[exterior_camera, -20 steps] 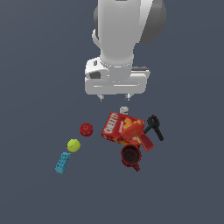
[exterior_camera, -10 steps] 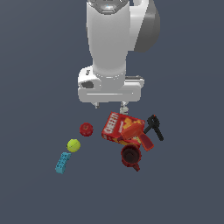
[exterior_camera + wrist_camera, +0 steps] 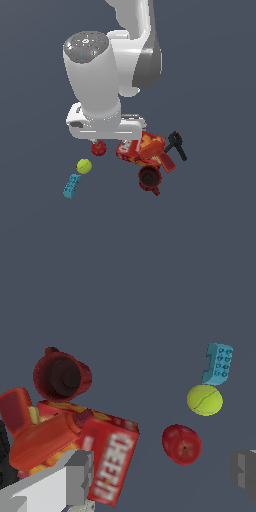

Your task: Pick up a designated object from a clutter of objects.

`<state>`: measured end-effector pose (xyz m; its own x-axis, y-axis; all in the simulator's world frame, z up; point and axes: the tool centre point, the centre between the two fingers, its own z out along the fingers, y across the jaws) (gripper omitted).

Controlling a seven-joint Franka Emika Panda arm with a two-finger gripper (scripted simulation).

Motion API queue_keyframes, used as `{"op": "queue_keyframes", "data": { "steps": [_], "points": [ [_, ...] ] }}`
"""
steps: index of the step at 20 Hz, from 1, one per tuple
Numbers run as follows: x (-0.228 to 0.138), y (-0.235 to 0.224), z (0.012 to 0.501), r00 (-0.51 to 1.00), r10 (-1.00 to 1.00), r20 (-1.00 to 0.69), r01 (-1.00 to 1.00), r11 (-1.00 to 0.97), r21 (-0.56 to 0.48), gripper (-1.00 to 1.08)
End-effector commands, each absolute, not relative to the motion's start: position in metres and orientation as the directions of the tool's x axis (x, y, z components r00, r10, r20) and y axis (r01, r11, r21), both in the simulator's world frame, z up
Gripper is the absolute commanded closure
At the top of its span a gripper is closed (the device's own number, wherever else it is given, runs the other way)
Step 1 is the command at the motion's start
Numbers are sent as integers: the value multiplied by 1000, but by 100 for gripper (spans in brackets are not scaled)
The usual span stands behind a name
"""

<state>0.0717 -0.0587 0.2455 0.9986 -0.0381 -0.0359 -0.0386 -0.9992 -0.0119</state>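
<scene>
The cyan studded brick (image 3: 71, 186) lies on the floor at the exterior view's lower left, just past the yellow-green ball (image 3: 84, 166). In the wrist view the brick (image 3: 218, 363) sits beside the ball (image 3: 204, 400). My gripper (image 3: 106, 139) hangs open and empty above the red round thing (image 3: 99, 148), well short of the brick. In the wrist view my gripper (image 3: 160, 476) has its grey fingers (image 3: 75, 476) far apart, and the red round thing (image 3: 181, 444) lies between them.
A red cracker box (image 3: 137, 149) lies at the exterior view's right of my gripper, with a red-orange bottle-like thing (image 3: 45, 438) on it. A dark red mug (image 3: 149, 179) and a black clamp-like tool (image 3: 176, 144) are beside the box. The floor is plain dark grey.
My arm has moved toward the exterior view's left and lower, from over the cracker box to over the red round thing. The objects have not moved.
</scene>
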Motion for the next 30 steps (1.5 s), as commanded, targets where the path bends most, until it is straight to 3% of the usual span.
{"op": "queue_keyframes", "data": {
  "steps": [1, 18, 30],
  "points": [
    [86, -77, 230, 998, -57, -32, -58, -998, -14, -92],
    [144, -203, 110, 986, -168, -7, -168, -986, -6, -92],
    [149, -238, 73, 981, -193, 0, -193, -981, 0, -92]
  ]
}}
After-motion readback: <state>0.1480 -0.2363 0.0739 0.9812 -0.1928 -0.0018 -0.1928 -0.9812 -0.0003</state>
